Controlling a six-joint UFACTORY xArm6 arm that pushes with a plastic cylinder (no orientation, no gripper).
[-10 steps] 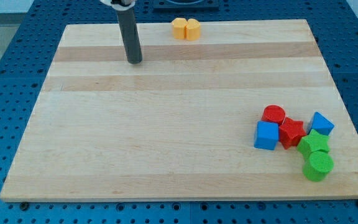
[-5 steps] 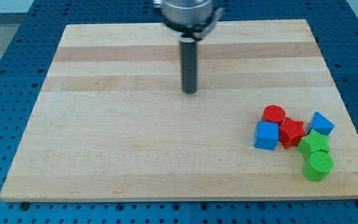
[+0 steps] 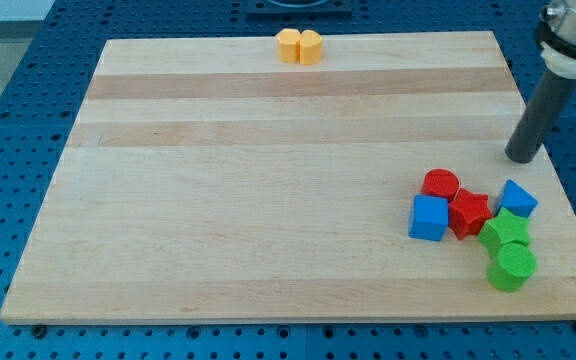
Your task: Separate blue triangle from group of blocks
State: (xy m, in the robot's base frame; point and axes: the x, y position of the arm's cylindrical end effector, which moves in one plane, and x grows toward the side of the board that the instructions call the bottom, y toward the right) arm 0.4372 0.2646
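The dark rod ends in my tip (image 3: 521, 159), resting on the pale wooden counter (image 3: 268, 200) just above the blue triangle (image 3: 518, 198) and not touching it. There are no fingers here, only that blunt round end. The blue triangle sits at the right edge of the cluster, against the green star (image 3: 505, 230). Left of the triangle lie the red star (image 3: 469, 212), red cylinder (image 3: 440, 184) and blue cube (image 3: 429, 217); the green cylinder (image 3: 511, 267) sits below.
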